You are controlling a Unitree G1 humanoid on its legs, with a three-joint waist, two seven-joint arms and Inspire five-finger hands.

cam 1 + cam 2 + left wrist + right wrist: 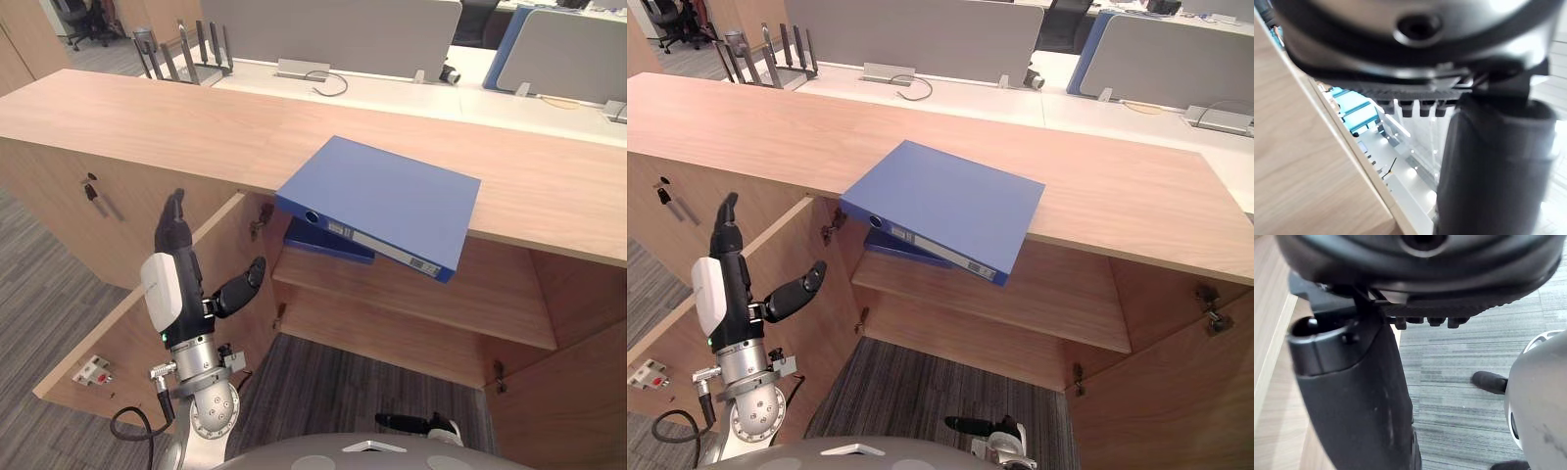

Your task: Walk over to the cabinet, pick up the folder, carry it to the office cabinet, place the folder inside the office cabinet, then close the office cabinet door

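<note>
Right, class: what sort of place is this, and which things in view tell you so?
Most likely an open-plan office: grey desk divider screens, a dark office chair, and a blue folder on a long wooden cabinet.

Wooden cabinet top [147, 117]: blue folder [392, 196] overhanging front edge. Inner shelf [470, 304]: darker blue folder [328, 243].

The blue folder [392, 201] overhangs the countertop [147, 117], barring the left of the shelf [490, 294]; its right lies open
</note>
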